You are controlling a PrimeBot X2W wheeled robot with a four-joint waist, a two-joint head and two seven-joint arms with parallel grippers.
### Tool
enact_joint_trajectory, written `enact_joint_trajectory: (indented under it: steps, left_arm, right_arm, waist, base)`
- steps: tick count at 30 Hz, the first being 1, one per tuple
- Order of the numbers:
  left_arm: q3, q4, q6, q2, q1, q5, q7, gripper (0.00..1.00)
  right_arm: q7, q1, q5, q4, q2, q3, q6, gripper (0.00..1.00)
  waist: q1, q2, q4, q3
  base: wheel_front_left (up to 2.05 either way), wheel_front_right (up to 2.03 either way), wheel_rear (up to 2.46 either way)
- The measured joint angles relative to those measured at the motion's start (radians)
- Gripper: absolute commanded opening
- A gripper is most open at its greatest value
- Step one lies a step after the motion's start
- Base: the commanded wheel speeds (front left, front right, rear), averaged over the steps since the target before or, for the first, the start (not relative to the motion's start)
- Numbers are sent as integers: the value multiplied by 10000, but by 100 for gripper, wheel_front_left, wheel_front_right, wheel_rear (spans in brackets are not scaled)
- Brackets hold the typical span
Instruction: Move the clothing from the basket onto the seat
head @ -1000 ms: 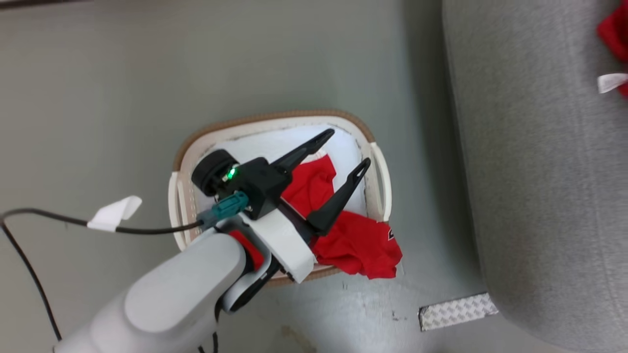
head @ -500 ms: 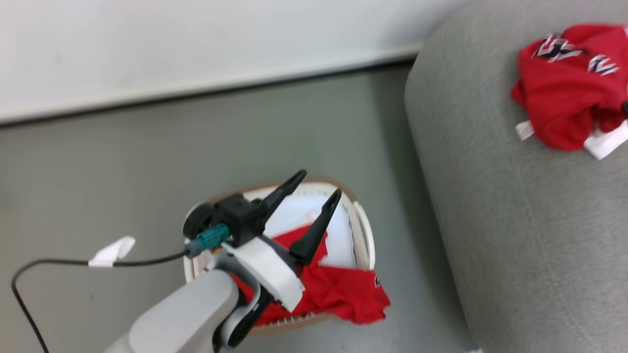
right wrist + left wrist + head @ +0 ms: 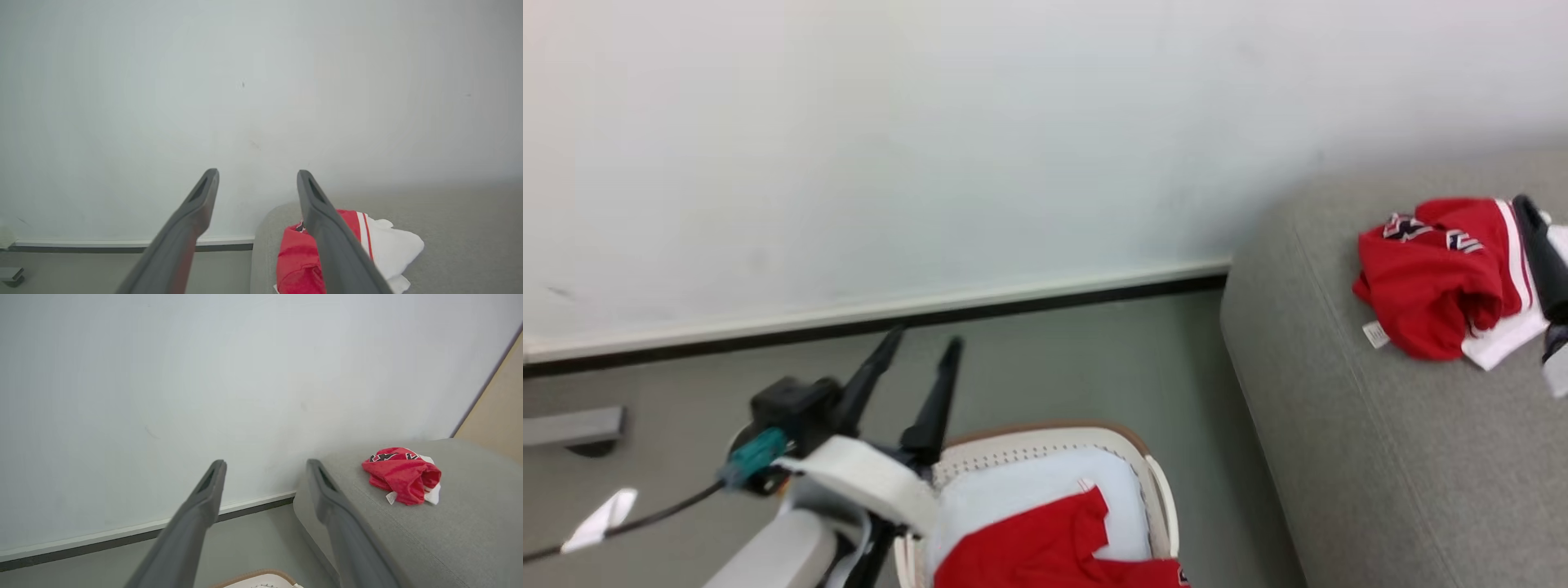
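Observation:
The cream basket sits on the floor at the bottom of the head view, with red clothing lying inside on a pale lining. My left gripper is open and empty, raised by the basket's far-left rim and pointing at the wall. Its wrist view shows the left gripper with a sliver of the basket below. A second bundle of red-and-white clothing rests on the grey seat. My right gripper hovers open just above that clothing; one of its fingers shows beside the bundle.
A white wall with a dark baseboard runs behind the basket and seat. A black cable with a white tag trails from my left wrist across the grey-green floor. A grey fixture sits at the left edge.
The head camera has tilted up, bringing the wall and the seat's garment into view. My left gripper rose from over the basket's inside toward its far rim. My right gripper opened.

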Motion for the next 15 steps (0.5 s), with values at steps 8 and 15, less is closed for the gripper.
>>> enact_joint_trajectory:
  steps: [8,15]
  left_arm:
    - [1860,-389,272,96,1737,378,-2,100]
    - [3319,-617,71,-765,3007,1361,-2,100]
  right_arm:
    - [-1273,2500,-765,-1256,1549,-1277,-2,100]
    - [-2201,4383,-1728,-2121,2426,-1049,2,100]
  waist:
    - [1,0,694,-754]
    - [2,0,999,-973]
  base:
    - [0,0,0]
    - [0,0,0]
